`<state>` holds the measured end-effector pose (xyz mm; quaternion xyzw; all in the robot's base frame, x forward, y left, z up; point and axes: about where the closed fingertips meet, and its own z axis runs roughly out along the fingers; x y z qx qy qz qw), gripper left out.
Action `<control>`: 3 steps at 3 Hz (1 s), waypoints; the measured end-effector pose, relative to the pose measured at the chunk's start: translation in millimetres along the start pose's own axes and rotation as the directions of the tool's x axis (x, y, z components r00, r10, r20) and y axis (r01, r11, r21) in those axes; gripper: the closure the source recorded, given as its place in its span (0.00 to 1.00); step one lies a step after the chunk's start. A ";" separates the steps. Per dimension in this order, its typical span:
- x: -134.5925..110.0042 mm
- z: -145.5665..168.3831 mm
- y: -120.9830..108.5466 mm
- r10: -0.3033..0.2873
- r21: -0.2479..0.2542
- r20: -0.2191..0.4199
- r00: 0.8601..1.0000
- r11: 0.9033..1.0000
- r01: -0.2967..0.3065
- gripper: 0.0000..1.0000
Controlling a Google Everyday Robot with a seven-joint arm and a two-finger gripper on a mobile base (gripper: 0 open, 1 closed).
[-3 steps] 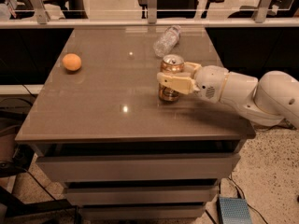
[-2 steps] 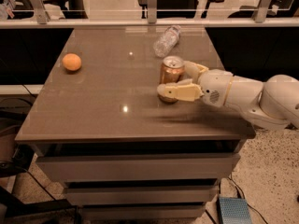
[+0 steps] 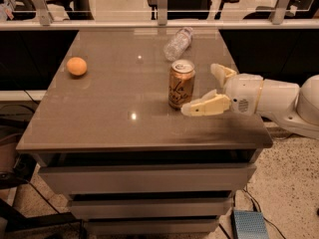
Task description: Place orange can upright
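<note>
With the orange can (image 3: 181, 83) upright, the gripper (image 3: 200, 89) just right of it, jaws wide, needed to retreat without brushing it.

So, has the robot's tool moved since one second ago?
Yes. The white two-finger tool, open, has drawn back to the right, off the shiny orange-gold aluminium can, which stands upright at the same spot on the grey-brown table.

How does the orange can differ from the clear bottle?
The orange can stands upright; the clear bottle lies on its side. The can is opaque orange-gold; the bottle is see-through. The open gripper is beside the can, not the bottle. Both rest on the table.
</note>
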<state>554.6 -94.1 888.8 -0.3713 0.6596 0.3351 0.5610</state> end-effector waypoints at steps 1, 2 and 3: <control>8.4 -43.2 -13.0 -0.037 0.049 -0.056 0.998 0.998 0.039 0.00; 24.9 -91.0 -20.0 -0.008 0.134 -0.095 0.995 0.991 0.021 0.00; 27.5 -99.8 -21.3 -0.003 0.150 -0.098 0.995 0.988 0.017 0.00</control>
